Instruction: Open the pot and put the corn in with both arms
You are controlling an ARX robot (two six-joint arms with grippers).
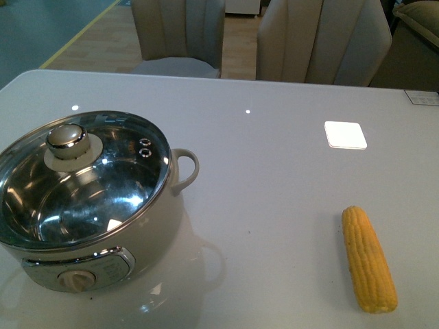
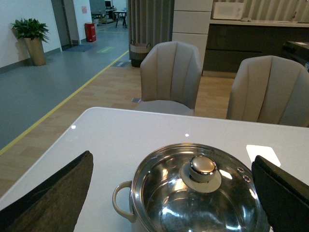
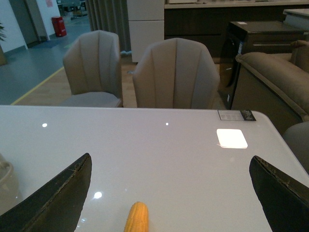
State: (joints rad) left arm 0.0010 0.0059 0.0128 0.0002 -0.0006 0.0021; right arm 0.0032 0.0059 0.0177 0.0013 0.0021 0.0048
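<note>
**Glossy table, pot and cob far apart**

The table (image 1: 274,205) is pale grey and shiny, with rounded corners and small light glints on it. The pot (image 1: 82,205) stands on its near left part, dial facing the camera. The corn (image 1: 369,259) lies flat near the right front, well apart from the pot, tapered end pointing away. Farther back on the right is a bright white square (image 1: 345,135), either an object or a reflection. A small label (image 1: 422,96) sits at the far right edge.

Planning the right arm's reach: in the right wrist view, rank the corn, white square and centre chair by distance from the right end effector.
From the right end effector:
1. corn, on the table just ahead of it.
2. white square, farther along the table.
3. centre chair, beyond the table's far edge.
</note>
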